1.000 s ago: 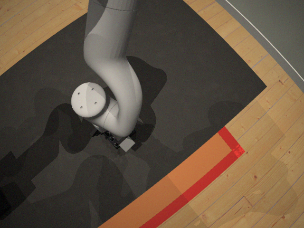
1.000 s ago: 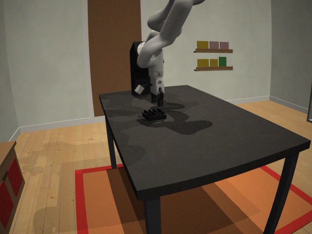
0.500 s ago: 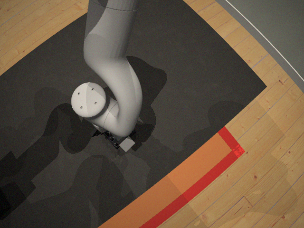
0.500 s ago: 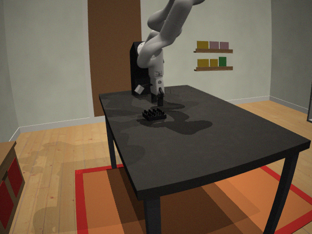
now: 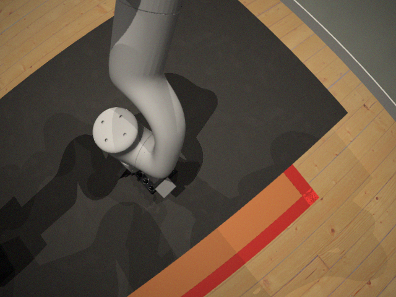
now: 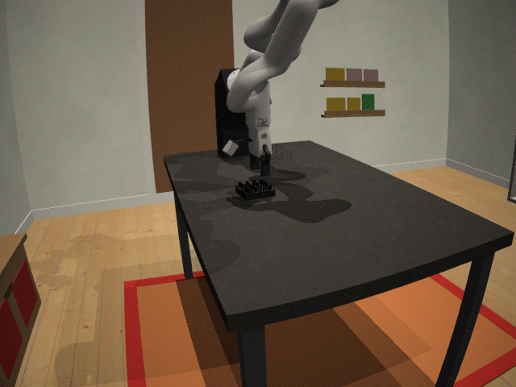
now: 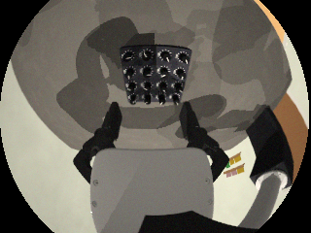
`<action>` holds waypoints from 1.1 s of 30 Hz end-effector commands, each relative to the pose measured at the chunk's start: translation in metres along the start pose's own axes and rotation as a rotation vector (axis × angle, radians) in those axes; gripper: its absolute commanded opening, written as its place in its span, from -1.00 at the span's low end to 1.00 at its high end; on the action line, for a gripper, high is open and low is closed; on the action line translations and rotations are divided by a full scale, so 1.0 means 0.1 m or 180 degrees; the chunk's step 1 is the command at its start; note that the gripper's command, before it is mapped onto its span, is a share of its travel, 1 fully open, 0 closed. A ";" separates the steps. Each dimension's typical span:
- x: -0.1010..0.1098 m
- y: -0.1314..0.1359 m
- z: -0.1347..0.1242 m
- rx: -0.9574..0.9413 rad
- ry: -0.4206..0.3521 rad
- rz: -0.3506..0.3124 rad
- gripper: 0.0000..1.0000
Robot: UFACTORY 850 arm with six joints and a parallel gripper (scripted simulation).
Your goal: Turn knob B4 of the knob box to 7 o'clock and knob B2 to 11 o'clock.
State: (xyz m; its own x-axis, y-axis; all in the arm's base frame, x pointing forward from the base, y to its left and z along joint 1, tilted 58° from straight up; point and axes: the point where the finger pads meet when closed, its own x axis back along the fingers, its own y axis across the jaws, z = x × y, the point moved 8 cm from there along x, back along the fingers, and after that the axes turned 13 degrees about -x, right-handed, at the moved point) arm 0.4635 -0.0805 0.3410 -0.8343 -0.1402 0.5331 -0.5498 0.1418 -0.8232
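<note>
The knob box (image 6: 252,190) (image 7: 155,76) is a small black box with four rows of black knobs, standing on the dark table (image 6: 333,225). In the overhead view only a sliver of the knob box (image 5: 147,184) shows under the arm. My gripper (image 7: 151,109) (image 6: 261,165) is open and empty. It hangs a short way above the box, toward its far side in the side view. In the wrist view the box lies just beyond the two spread fingertips. The white lines on the knobs are too small to read.
A black cabinet (image 6: 226,116) stands at the table's far edge behind the arm. A small grey cube-shaped part sticks out at the wrist. Wall shelves (image 6: 351,84) hold coloured blocks far off.
</note>
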 end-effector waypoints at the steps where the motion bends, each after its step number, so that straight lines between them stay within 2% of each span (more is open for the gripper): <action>1: 0.00 0.00 0.00 0.0000 0.0001 0.0002 1.00; 33: 0.00 0.01 -0.07 -0.0001 -0.0004 0.0002 1.00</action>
State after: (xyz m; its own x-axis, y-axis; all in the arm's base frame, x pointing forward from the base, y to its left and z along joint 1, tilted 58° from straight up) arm 0.4626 -0.0750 0.3411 -0.8342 -0.1416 0.5329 -0.5499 0.1422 -0.8230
